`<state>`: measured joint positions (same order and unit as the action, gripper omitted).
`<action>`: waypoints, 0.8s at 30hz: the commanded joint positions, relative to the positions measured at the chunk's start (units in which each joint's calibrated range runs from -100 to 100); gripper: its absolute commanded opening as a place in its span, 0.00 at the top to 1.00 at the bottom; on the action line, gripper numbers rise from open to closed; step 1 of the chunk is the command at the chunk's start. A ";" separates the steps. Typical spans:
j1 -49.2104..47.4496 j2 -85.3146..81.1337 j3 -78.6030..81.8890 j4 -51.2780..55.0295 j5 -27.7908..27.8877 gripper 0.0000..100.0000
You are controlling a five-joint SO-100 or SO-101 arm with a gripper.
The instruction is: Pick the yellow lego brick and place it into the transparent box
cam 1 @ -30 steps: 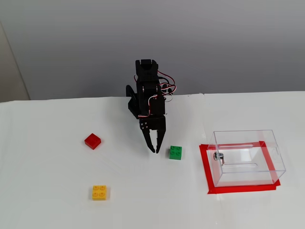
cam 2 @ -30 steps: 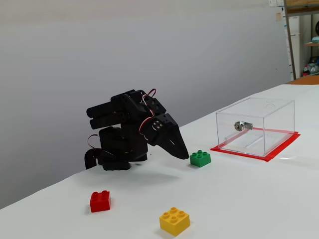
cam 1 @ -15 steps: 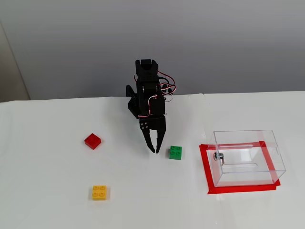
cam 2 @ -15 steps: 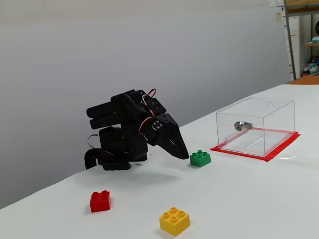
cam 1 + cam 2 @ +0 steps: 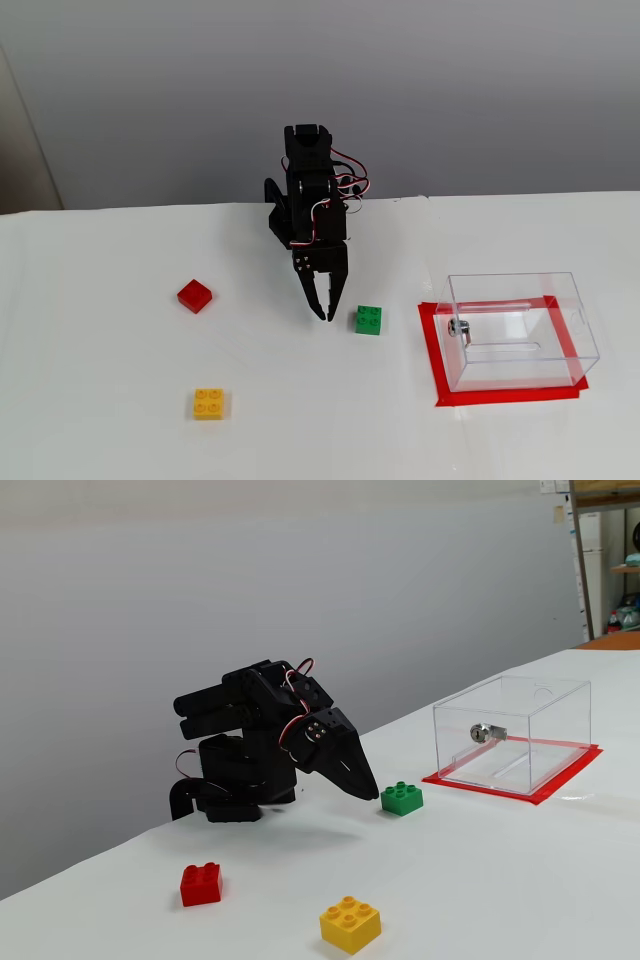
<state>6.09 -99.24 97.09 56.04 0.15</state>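
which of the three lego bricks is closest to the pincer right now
The green brick, just right of the pincer in this fixed view; the red brick and yellow brick lie much farther left.

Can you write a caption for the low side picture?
Folded black arm's tool beside green brick; yellow brick waits.

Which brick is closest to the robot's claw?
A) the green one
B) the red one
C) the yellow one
A: the green lego brick sits right beside the gripper, while the red lego brick and the yellow lego brick lie farther away.
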 commanded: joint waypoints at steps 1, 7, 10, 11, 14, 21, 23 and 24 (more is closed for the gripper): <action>0.31 -0.51 0.47 -0.86 -0.09 0.99; 0.31 -0.51 0.47 -0.86 -0.09 0.99; 0.31 -0.51 0.47 -0.86 -0.09 0.99; 0.31 -0.51 0.47 -0.86 -0.20 0.98; 0.31 -0.51 0.47 -0.86 -0.20 0.98; 0.23 -0.51 0.47 -0.86 0.22 0.98; 0.01 -0.51 0.47 -0.86 0.27 0.98; -0.21 -0.51 0.38 -0.86 0.27 0.98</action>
<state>6.09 -99.24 97.09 56.04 0.20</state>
